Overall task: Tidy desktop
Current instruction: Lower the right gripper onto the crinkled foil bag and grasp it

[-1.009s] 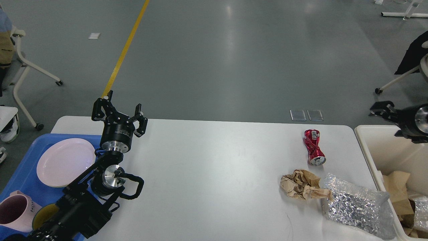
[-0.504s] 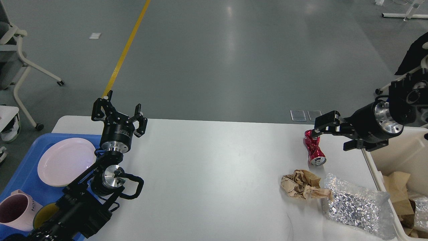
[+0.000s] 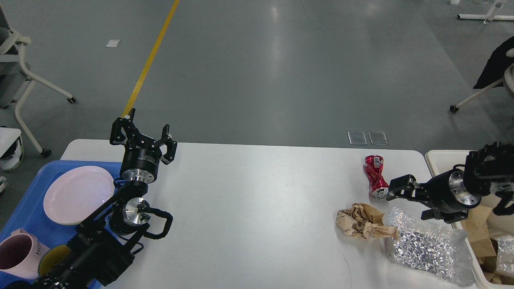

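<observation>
The white desktop carries a crushed red can at the far right, a crumpled ball of brown paper in front of it, and a silvery crinkled plastic bag near the front right corner. My right gripper reaches in from the right, low over the desktop, just right of the can's near end and above the bag; its jaws stand apart and hold nothing. Over the far left edge of the desktop, my left gripper points level and forward, open and empty.
A blue tray at the left holds a pale pink plate, a pink mug and a yellow-lined cup. A cream bin with brown paper stands past the right edge. Chairs stand on the floor beyond.
My right arm swung in from the right over the bin, then dropped and came nearer, its gripper now beside the can's near end. The left arm has not moved.
</observation>
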